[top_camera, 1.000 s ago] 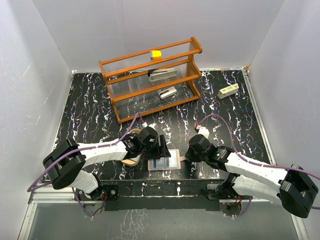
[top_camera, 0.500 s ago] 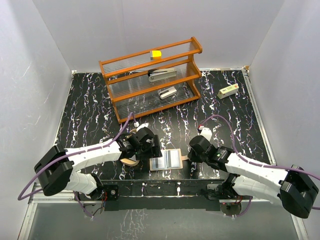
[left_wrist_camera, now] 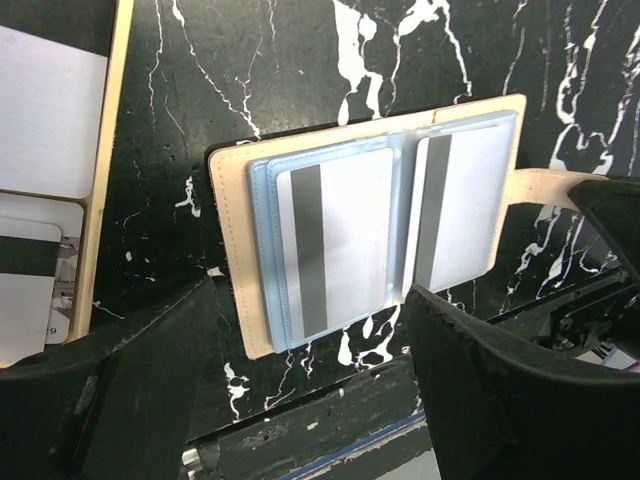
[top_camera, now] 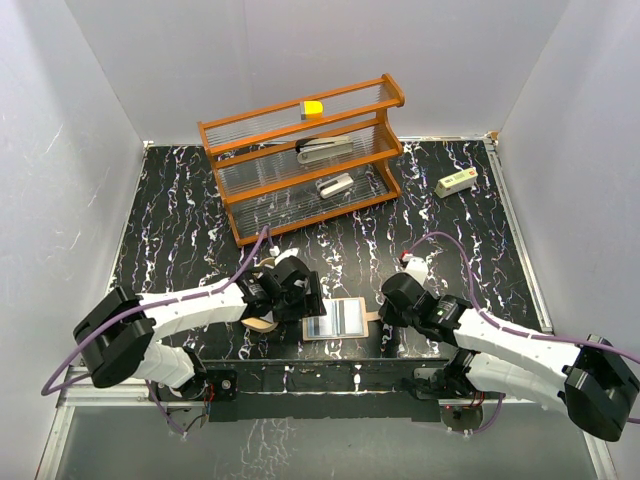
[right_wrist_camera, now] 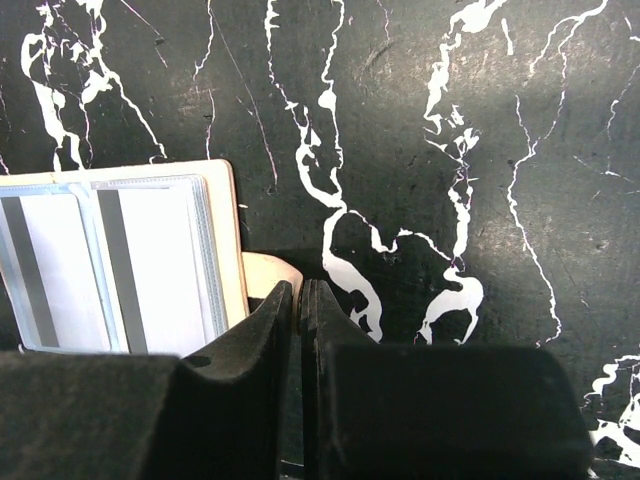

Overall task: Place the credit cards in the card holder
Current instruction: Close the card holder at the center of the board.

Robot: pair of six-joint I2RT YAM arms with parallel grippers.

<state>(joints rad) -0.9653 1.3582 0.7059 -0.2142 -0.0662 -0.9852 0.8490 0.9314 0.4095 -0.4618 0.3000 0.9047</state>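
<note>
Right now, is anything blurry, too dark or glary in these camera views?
Left wrist view: striped cards sharp, left fingers dark and soft. Right wrist view: marble tabletop crisp, right fingers a near-black blur. Top external view: evenly lit, sharp, no glare.

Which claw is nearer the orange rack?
Left. Left claw hovers in front of the orange rack, over the card holder; right claw sits farther, at the holder's right edge.

wallet: lies open (striped cards showing) | left tool, right tool: flanking it, close
</note>
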